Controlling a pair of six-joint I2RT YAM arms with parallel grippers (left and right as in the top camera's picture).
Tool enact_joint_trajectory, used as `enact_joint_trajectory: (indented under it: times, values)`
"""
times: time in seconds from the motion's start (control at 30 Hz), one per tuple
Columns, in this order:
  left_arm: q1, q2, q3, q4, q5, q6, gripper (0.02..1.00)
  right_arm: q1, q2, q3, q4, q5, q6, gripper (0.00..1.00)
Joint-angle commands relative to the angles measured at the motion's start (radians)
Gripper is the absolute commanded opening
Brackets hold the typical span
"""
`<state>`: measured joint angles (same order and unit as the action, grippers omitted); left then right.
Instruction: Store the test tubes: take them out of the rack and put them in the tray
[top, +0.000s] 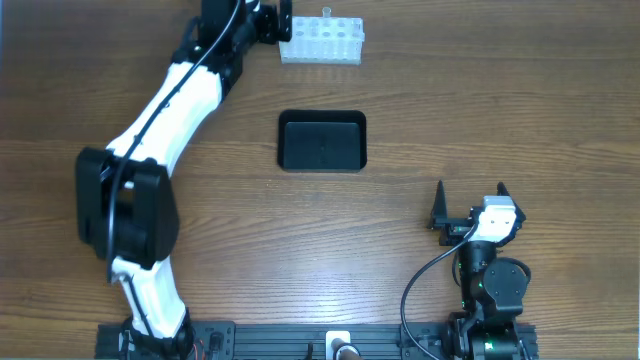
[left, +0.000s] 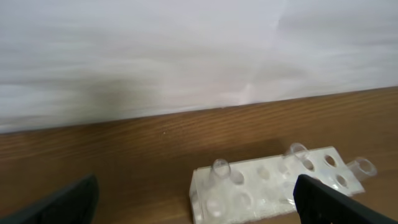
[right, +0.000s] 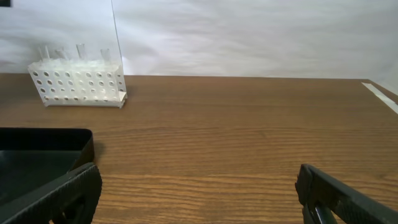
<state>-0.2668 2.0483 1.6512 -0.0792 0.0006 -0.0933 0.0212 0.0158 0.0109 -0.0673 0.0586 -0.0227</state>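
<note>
Left claw (left: 196, 186) wide open, empty, beside white plastic rack (top: 322, 42) holding clear test tubes (left: 219, 167); right claw (top: 470, 190) wide open, empty.

White-shelled left arm (top: 170, 110) with black joints; right claw (top: 470, 192) black.
</note>
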Motion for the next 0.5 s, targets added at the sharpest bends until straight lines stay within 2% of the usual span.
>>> enact_joint_trajectory:
  times: [0.03, 0.5]
  values:
    - [-0.011, 0.089, 0.076, -0.001, -0.014, 0.006, 1.0, 0.005, -0.011, -0.006, -0.003, -0.006, 0.007, 0.991]
    - [-0.013, 0.233, 0.156, 0.012, -0.029, -0.019, 0.996, 0.005, -0.011, -0.006, -0.003, -0.006, 0.007, 0.991]
